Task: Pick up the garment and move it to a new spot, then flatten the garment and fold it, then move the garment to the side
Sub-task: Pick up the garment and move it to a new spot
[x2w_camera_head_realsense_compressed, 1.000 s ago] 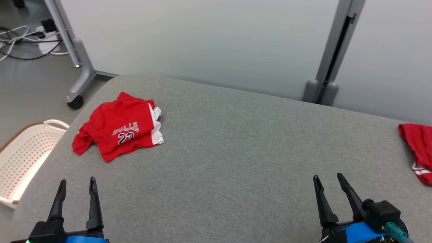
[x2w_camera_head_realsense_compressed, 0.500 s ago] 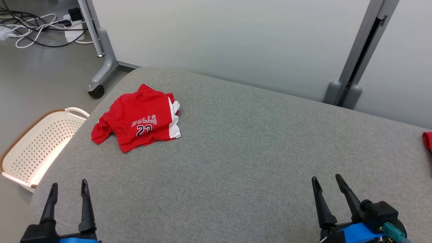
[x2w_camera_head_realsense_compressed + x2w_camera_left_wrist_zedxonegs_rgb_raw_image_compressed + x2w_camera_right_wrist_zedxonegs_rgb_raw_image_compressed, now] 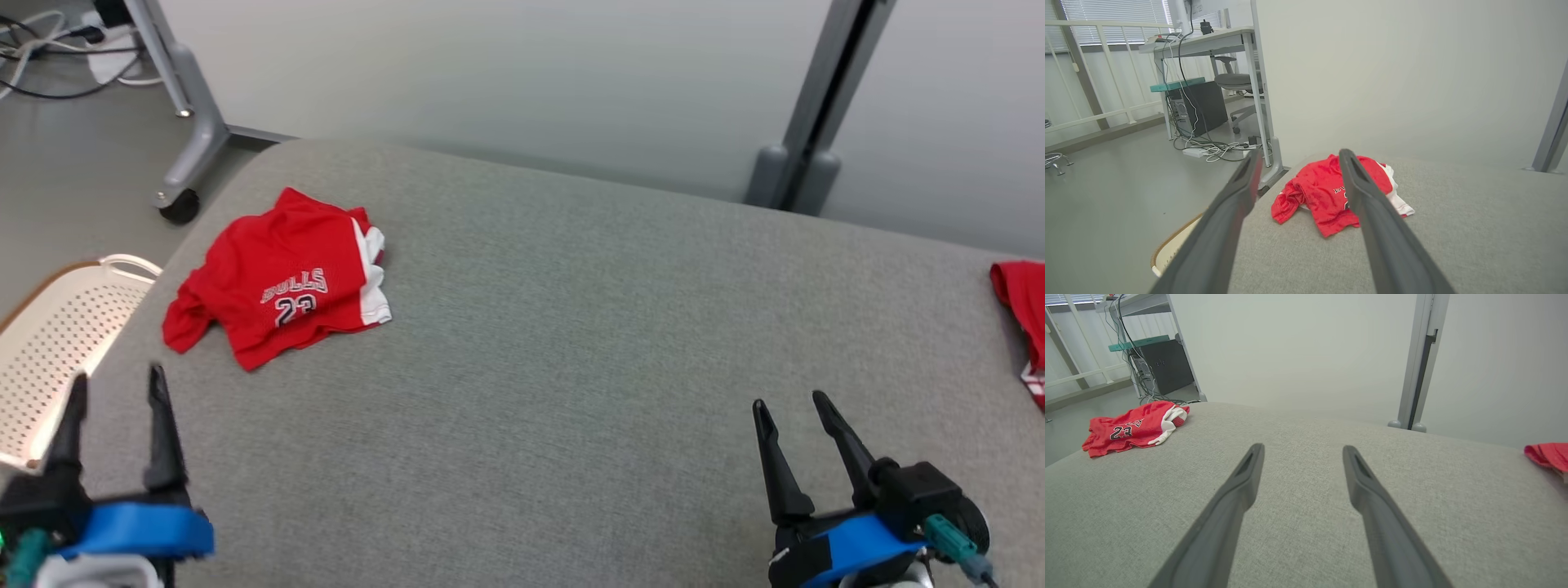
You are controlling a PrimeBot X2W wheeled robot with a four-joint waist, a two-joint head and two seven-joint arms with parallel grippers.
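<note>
1. Red Bulls garment (image 3: 277, 278): lies rumpled at the grey cushion's (image 3: 571, 343) far-left corner.
2. Both empty, fingers spread wide: left gripper (image 3: 117, 376), right gripper (image 3: 789, 400).
3. Step: likely pickup; left gripper must reach forward and pinch cloth.

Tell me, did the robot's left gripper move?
Yes. Against the red shirt, the left gripper has shifted left and farther up the head view; one finger now overlaps the white basket.

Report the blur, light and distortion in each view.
Head view: soft, even light; the left claw looks slightly smeared, while the print on the crumpled red jersey is readable. Left wrist view: near fingers soft, edge uprights lean. Right wrist view: grey fabric surface crisp, no glare.
</note>
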